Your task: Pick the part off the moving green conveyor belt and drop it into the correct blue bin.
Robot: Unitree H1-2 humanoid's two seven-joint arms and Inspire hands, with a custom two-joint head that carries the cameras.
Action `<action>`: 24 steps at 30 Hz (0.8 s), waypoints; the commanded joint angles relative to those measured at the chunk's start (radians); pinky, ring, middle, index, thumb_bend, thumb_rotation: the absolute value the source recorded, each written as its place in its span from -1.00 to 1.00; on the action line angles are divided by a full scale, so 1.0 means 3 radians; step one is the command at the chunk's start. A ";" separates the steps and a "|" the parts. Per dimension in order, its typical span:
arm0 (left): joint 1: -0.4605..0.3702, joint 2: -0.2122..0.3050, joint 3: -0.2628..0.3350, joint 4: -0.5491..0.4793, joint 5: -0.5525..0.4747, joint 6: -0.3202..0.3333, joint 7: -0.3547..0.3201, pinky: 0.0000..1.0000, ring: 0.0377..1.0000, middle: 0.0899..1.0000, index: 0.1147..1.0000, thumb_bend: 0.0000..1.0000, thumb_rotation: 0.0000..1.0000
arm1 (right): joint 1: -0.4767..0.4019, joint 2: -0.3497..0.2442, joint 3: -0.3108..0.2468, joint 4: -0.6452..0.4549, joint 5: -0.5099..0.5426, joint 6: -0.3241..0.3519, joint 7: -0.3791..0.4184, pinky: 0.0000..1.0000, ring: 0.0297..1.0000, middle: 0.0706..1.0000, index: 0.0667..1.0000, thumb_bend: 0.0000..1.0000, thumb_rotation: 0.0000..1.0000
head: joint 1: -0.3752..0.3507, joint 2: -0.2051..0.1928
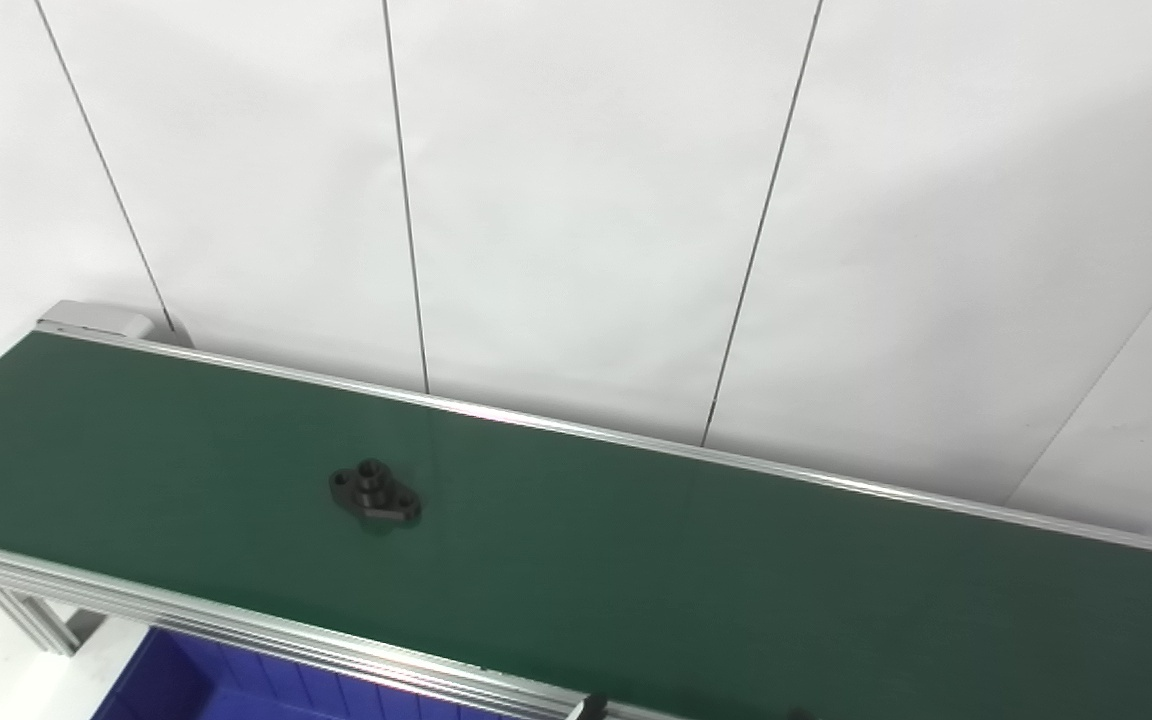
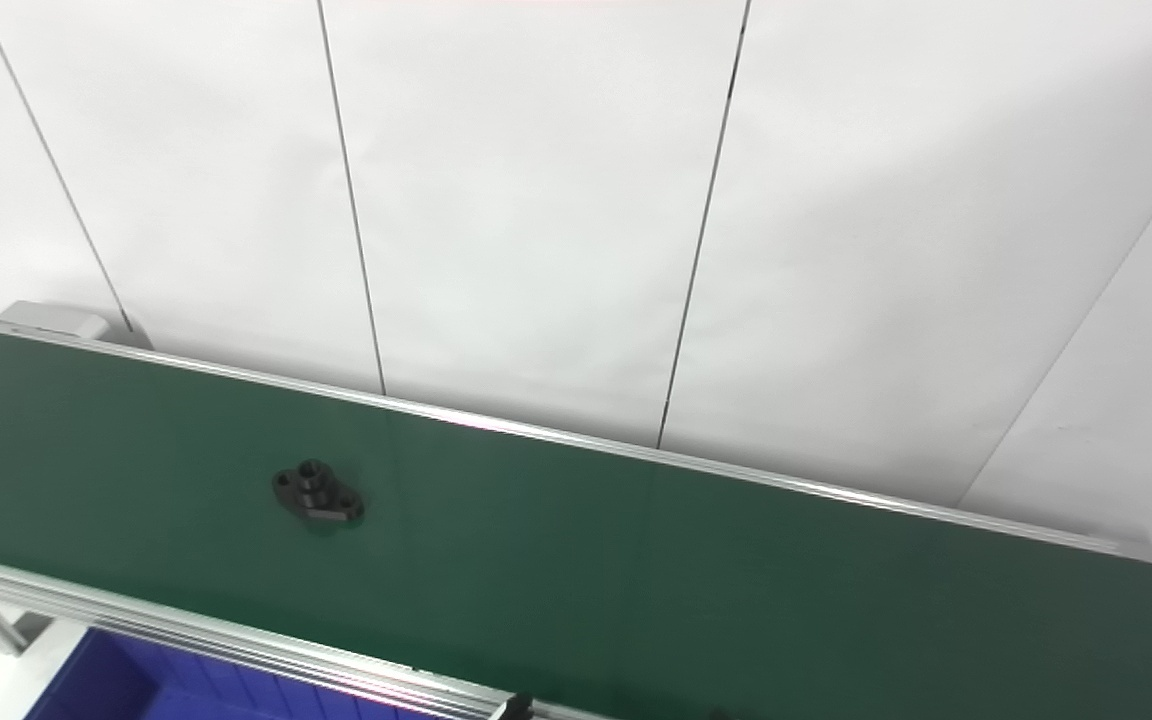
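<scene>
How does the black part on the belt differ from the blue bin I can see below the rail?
The black part lies fully in view on the green belt; the blue bin sits below the near rail, cut off by the picture edge. The part is small, with holes; the bin is far larger, with ribbed walls. Only the tip of a hand shows, at the bottom edge.

**Lone black part on the green belt**

A small black metal part with a raised round hub and a flat flange pierced by holes [image 2: 317, 494] lies on the dark green conveyor belt [image 2: 636, 560], left of the belt's middle and about midway between its front and back edges. Silver aluminium rails [image 2: 186, 625] frame the belt along both long sides. Below the front rail, at the lower left, a corner of a blue plastic bin [image 2: 126, 690] shows, and a sliver of blue sits at the far right edge. Behind the belt stands a white panelled wall [image 2: 536, 200] with thin dark seams.
</scene>
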 commanded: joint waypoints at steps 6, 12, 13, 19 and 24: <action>0.0043 -0.0021 -0.0054 -0.0196 -0.0047 -0.0125 -0.0025 0.73 0.91 0.96 1.00 0.80 0.76 | -0.0486 0.0074 -0.0083 -0.0365 -0.0354 0.0224 0.0001 0.45 0.64 0.74 0.85 0.55 0.41 | -0.0060 0.0139; 0.0111 -0.0021 -0.0086 -0.0401 -0.0046 -0.0017 -0.0081 0.79 0.94 0.97 1.00 0.81 0.77 | -0.0934 0.0074 -0.0087 -0.0550 -0.0632 0.0868 0.0150 0.55 0.70 0.78 0.87 0.67 0.43 | -0.0080 0.0304; 0.0130 -0.0024 -0.0091 -0.0447 -0.0043 0.0018 -0.0089 0.81 0.95 0.97 1.00 0.82 0.77 | -0.0979 0.0063 -0.0084 -0.0592 -0.0691 0.0977 0.0183 0.54 0.70 0.79 0.88 0.67 0.45 | -0.0079 0.0362; 0.0207 -0.0042 -0.0109 -0.0635 0.0017 0.0150 -0.0111 0.84 0.96 0.99 1.00 0.85 0.75 | -0.1357 0.0049 0.0034 -0.0656 -0.1201 0.1605 0.0390 0.47 0.68 0.78 0.86 0.72 0.41 | -0.0097 0.0470; 0.0243 -0.0063 -0.0130 -0.0694 0.0024 0.0178 -0.0116 0.86 0.97 1.00 1.00 0.84 0.70 | -0.1705 0.0031 0.0222 -0.0525 -0.1676 0.1992 0.0560 0.29 0.60 0.78 0.86 0.81 0.43 | -0.0087 0.0514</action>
